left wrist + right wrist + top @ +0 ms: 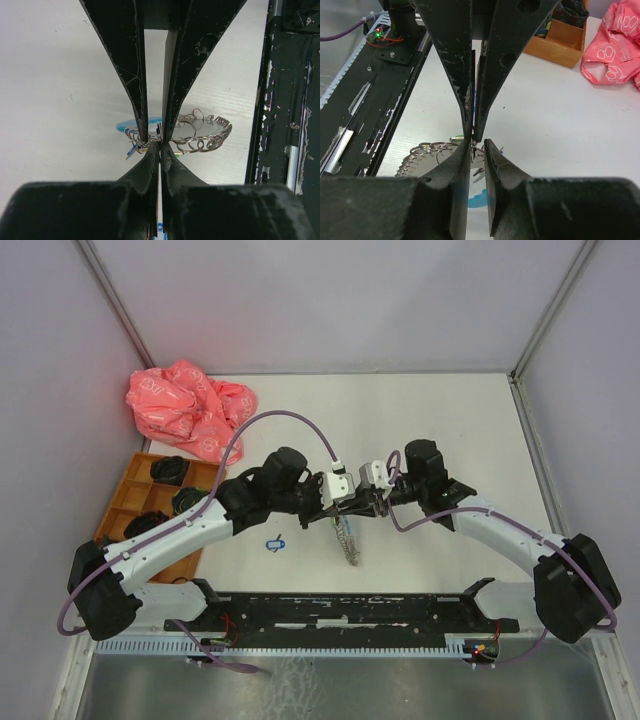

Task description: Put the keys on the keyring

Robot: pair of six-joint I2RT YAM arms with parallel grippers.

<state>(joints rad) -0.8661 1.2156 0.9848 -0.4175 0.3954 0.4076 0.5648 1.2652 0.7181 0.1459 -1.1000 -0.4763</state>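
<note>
The keyring (348, 538) is a metal plate edged with several wire rings and a light-blue curved piece. It hangs between both grippers above the table. In the left wrist view (205, 137) its rings fan out to the right. My left gripper (160, 146) is shut, its tips pinching one thin ring. My right gripper (477, 145) faces it tip to tip, with its jaws a narrow gap apart around that ring. The keyring plate (420, 157) shows behind my right gripper's left finger. A small blue-tagged key (276, 543) lies on the table left of the grippers.
A wooden compartment tray (128, 502) with dark items sits at the left. A crumpled pink bag (188, 405) lies behind it. The black base rail (340, 615) runs along the near edge, and grey walls close in the sides and back.
</note>
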